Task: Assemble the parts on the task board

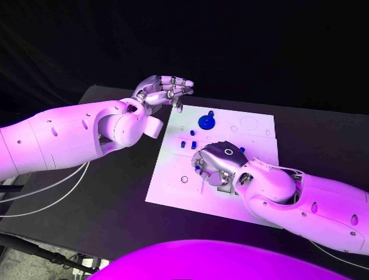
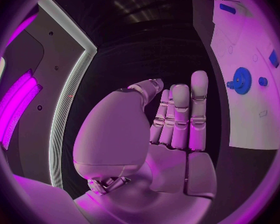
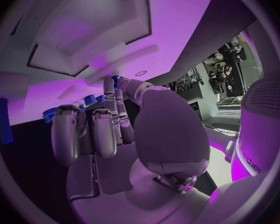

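Nearest to me, my right hand [image 1: 220, 163] hovers over the task board [image 1: 172, 184], a flat white plate with small holes. Its smooth silver fingers are curled above the middle of the board; I cannot tell if they grasp a part. Beyond this hand a round blue gear [image 1: 206, 122] with small teeth stands near the far edge of the board, and small blue pegs [image 1: 184, 142] lie between gear and hand. My left hand [image 1: 162, 90] hovers beside the board's far-left corner, fingers straight and released, holding nothing.
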Controlling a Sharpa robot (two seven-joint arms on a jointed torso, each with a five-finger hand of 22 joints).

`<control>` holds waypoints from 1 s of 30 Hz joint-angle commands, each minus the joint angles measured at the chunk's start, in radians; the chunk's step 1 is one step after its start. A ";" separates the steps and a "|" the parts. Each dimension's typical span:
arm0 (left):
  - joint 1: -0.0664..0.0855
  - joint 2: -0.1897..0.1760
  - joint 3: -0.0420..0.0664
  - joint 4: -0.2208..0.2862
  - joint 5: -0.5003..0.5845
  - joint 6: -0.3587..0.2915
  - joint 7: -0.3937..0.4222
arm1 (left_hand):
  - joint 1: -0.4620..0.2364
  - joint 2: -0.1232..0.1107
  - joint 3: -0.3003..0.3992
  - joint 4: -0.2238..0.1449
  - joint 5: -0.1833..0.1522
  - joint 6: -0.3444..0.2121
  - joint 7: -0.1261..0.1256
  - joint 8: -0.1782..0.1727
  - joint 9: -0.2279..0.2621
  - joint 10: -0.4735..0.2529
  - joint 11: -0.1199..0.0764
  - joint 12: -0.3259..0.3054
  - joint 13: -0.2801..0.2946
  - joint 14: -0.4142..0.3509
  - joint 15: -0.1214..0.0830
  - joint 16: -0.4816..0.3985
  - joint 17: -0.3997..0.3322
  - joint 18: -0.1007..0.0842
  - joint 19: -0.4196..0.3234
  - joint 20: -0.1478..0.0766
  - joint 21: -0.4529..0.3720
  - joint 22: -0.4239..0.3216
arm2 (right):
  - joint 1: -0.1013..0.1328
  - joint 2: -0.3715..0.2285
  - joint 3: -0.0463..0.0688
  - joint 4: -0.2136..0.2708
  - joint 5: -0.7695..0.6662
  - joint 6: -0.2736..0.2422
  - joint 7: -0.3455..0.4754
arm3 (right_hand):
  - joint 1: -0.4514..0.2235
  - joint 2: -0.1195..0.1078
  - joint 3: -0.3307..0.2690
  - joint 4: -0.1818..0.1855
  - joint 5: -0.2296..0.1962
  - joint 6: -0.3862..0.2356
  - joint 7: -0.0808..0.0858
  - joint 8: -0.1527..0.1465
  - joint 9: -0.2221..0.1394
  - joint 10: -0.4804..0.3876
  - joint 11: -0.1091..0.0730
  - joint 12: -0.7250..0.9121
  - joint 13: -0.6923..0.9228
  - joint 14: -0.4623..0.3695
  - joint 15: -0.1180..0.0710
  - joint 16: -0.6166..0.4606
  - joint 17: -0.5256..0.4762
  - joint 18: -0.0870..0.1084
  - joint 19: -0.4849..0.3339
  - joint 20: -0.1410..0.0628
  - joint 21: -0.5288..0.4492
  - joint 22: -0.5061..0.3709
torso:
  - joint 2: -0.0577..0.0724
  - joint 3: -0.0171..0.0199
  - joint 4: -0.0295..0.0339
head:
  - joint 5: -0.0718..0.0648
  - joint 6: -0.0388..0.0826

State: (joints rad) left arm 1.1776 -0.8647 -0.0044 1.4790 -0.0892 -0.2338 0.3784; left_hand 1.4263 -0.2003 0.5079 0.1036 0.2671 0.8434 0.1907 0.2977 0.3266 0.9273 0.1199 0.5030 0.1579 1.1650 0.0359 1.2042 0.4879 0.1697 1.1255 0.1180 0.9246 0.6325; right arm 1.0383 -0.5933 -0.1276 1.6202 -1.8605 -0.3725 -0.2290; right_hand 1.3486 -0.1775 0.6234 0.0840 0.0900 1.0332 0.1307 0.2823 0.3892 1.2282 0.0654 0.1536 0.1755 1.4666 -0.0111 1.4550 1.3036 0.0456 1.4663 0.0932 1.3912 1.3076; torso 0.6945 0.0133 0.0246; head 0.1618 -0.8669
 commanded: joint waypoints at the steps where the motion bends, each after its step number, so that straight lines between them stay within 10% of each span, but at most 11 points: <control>1: 0.000 0.002 0.001 0.001 0.004 0.006 0.004 | -0.012 0.001 0.006 -0.001 0.005 -0.008 0.002 -0.004 -0.001 -0.006 0.001 0.003 0.001 -0.008 0.002 -0.004 -0.001 0.011 -0.006 0.002 -0.006 -0.001 | -0.005 -0.005 -0.005 -0.002 -0.017 0.055 -0.014 | -0.013 -0.002 -0.005 -0.001 -0.001 0.002 0.000 0.001 0.000 0.001 -0.001 -0.006 -0.001 0.053 -0.002 -0.004 -0.002 -0.006 0.034 -0.004 -0.005 0.185 | 0.000 0.0005 0.0001 | 0.000 -0.002; 10: 0.000 0.001 0.001 0.001 0.004 0.006 0.003 | -0.012 0.001 0.007 -0.001 0.005 -0.009 0.002 -0.004 -0.001 -0.008 0.001 0.004 0.002 -0.009 0.002 -0.004 -0.001 0.012 -0.006 0.003 -0.007 -0.002 | -0.005 -0.011 -0.005 -0.002 -0.017 0.007 -0.011 | -0.076 -0.057 -0.024 0.016 0.003 -0.094 0.043 -0.061 -0.026 -0.087 0.037 -0.053 -0.021 0.049 0.029 -0.007 -0.012 0.004 0.011 0.016 -0.065 0.161 | -0.001 0.0005 -0.0007 | 0.000 -0.001; 30: 0.000 -0.003 0.000 -0.002 0.004 0.008 0.000 | -0.014 0.001 0.008 -0.002 0.005 -0.011 0.002 -0.003 -0.001 -0.012 0.002 0.005 0.002 -0.010 0.002 -0.004 -0.002 0.012 -0.007 0.003 -0.008 -0.003 | 0.031 -0.154 0.015 0.131 0.012 -0.110 -0.037 | -0.084 -0.069 -0.094 0.023 0.014 -0.126 0.025 -0.082 -0.035 -0.135 0.029 -0.036 -0.029 0.039 0.024 -0.024 -0.045 0.015 -0.003 0.020 -0.113 0.141 | -0.002 0.0005 -0.0019 | -0.021 0.020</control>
State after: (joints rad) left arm 1.1775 -0.8682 -0.0045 1.4759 -0.0892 -0.2335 0.3746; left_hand 1.4223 -0.1962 0.5107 0.1006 0.2671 0.8398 0.1943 0.2977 0.3266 0.9238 0.1235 0.5026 0.1587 1.1613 0.0396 1.2042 0.4861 0.1697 1.1255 0.1180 0.9206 0.6302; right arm 1.0638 -0.7399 -0.1144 1.7408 -1.8613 -0.4498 -0.2477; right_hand 1.2658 -0.2499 0.5375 0.1063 0.0998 0.9002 0.1570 0.1958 0.3531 1.0967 0.0983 0.1138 0.1445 1.4649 0.0162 1.4358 1.2587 0.0457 1.4625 0.1149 1.2759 1.3081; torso 0.6930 0.0140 0.0235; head 0.1476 -0.8530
